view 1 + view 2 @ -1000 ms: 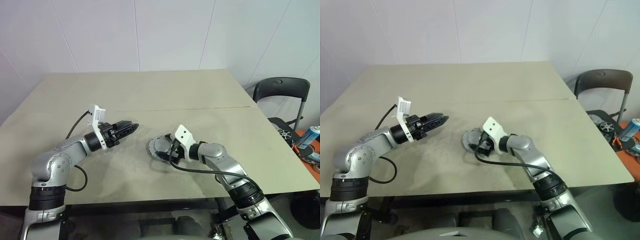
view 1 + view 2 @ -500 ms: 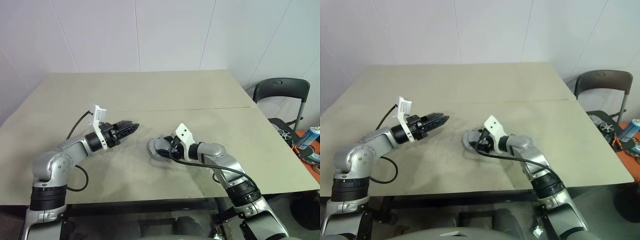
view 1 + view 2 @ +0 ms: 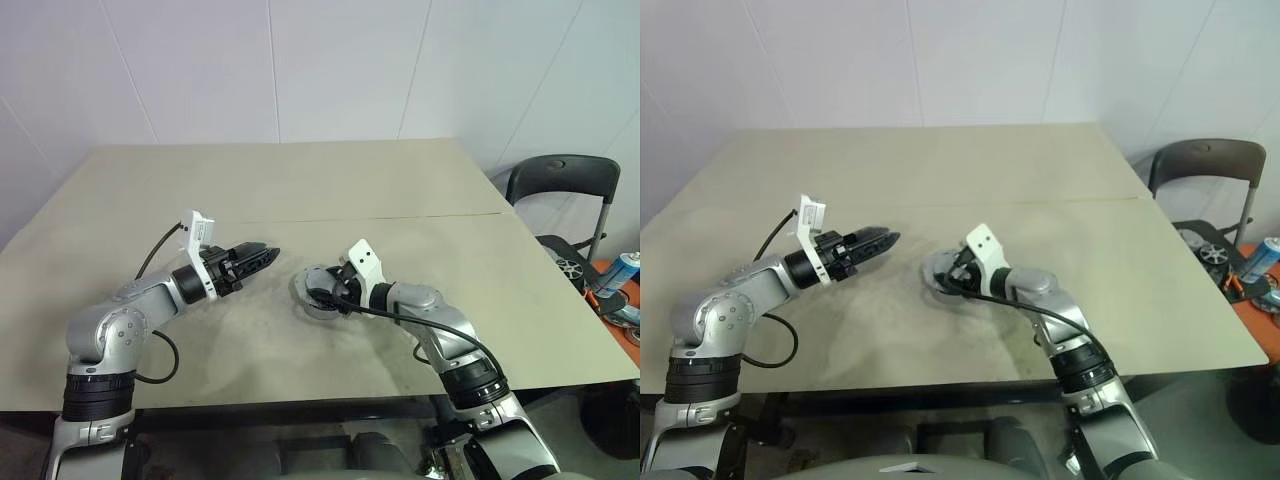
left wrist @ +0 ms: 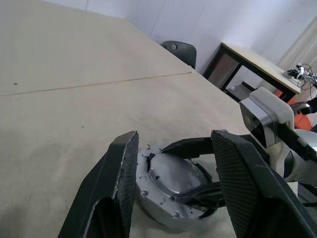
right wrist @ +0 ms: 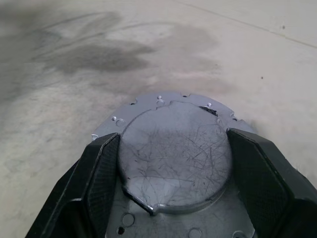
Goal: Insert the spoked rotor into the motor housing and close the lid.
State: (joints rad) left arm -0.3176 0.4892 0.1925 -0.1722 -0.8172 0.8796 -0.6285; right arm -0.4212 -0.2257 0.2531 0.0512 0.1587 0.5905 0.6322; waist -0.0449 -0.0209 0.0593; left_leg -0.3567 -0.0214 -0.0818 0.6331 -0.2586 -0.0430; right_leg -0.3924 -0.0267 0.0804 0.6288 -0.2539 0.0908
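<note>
The right pincer [image 3: 322, 292] has moved only a little over the last second, staying over the motor housing [image 3: 308, 301] while closing partway, and its fingers [image 5: 101, 171] now stand either side of the lid [image 5: 174, 156], spread wide with a sliver of gap on each flank. Whether they press the lid's edge or only bracket it I cannot tell; they do not look clenched. The lid lies flat in the housing's round recess, with the bolt-holed flange [image 5: 158, 101] showing beyond it towards twelve o'clock. One small dark gap shows at the rim near one o'clock in the right wrist view, so the lid may not be fully seated. The spoked rotor cannot be seen; by my reading it is already under the lid, which puts the task at its last step, seating the cover.

The left pincer [image 3: 258, 256] hangs well above the surface [image 3: 300, 180] at about nine o'clock from the housing, a little way off, released and grasping nothing, pointing toward the housing; it has not moved. The housing rests near the middle of the surface, on the near side of the seam.
</note>
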